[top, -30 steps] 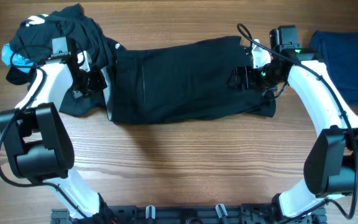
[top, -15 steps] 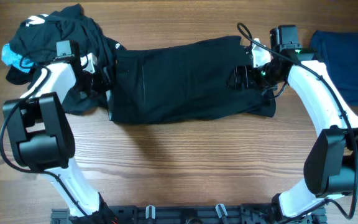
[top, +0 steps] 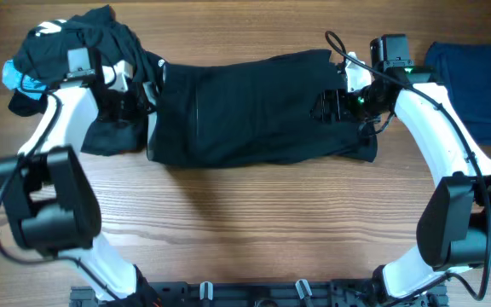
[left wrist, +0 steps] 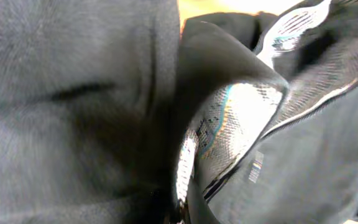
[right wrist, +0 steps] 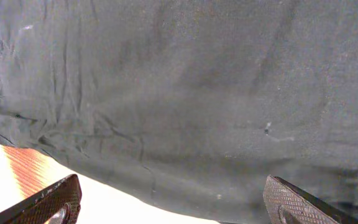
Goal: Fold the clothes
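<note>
Black shorts (top: 245, 119) are spread flat across the middle of the worktop (top: 245, 222), closer to the far edge, waist end to my left. The other clothes sit in a pile (top: 75, 43) in the far left corner, and a navy piece (top: 476, 81) lies flat by the right edge.

My left gripper (top: 135, 107) is fully closed at the waist end. The wrist view is nothing but cloth, with the whitish mesh waistband (left wrist: 229, 124) bunching down toward where the jaws are, so I'd say I've got the shorts pinched there, though the fingers themselves are hidden. My right gripper (top: 324, 107) is spread wide over the leg end, holding nothing; both fingers (right wrist: 48, 199) show with cloth below them.

Handling-wise this looks thin, floppy and very light, with no stiffness at all. It will sag and drag wherever it's lifted from one point. The waistband is the firmest bit to hold. On the right I'd go for the hem near the edge, pinching through both layers so they don't slide apart.
</note>
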`<act>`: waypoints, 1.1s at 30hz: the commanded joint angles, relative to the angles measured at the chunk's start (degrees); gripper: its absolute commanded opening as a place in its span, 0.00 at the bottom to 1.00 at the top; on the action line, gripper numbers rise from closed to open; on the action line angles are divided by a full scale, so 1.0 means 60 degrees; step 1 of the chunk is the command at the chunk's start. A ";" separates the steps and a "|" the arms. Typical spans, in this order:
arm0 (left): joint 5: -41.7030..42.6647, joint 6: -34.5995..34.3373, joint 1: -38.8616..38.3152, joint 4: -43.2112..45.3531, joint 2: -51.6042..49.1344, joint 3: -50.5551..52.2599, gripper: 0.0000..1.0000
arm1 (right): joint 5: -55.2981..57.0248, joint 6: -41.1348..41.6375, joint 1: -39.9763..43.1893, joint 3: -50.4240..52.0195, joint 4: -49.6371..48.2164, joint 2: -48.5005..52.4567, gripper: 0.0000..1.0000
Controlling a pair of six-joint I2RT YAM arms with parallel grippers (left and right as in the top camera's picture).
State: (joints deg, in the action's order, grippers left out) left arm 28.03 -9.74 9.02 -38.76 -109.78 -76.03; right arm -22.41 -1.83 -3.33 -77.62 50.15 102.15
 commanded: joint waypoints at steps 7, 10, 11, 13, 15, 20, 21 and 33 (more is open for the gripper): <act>0.0007 0.0062 -0.0025 -0.0557 0.1038 -0.0011 0.04 | 0.0098 0.0084 -0.0018 -0.0098 0.0102 -0.0058 0.95; -0.0178 0.0062 -0.0040 -0.0667 0.1035 -0.0011 0.04 | 0.0098 0.0080 -0.0018 -0.0098 0.0178 -0.0058 0.95; -0.0178 0.0062 -0.0040 -0.0707 0.1027 -0.0011 0.07 | 0.0098 0.0080 -0.0018 -0.0098 0.0208 -0.0058 0.95; -0.0175 0.0062 -0.0047 -0.0765 0.1027 -0.0011 0.17 | 0.0098 0.0080 -0.0018 -0.0098 0.0233 -0.0058 0.95; -0.0175 0.0062 -0.0047 -0.0801 0.1027 -0.0011 0.23 | 0.0098 0.0084 -0.0018 -0.0098 0.0262 -0.0058 0.95; -0.0182 0.0066 -0.0106 -0.0882 0.0987 -0.0007 0.23 | 0.0098 0.0080 -0.0018 -0.0098 0.0302 -0.0058 0.95; -0.0208 0.0084 -0.0138 -0.0903 0.0951 -0.0007 0.23 | 0.0098 0.0080 -0.0018 -0.0098 0.0302 -0.0058 0.95; -0.3304 0.0055 -0.0270 -0.1574 0.0761 0.0011 0.26 | 0.0102 0.0047 -0.0015 -0.0098 0.0335 -0.0058 0.95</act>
State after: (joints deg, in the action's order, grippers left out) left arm 11.00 -9.72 7.44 -50.09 -104.25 -76.03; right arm -22.41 -1.61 -3.33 -77.62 52.25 102.15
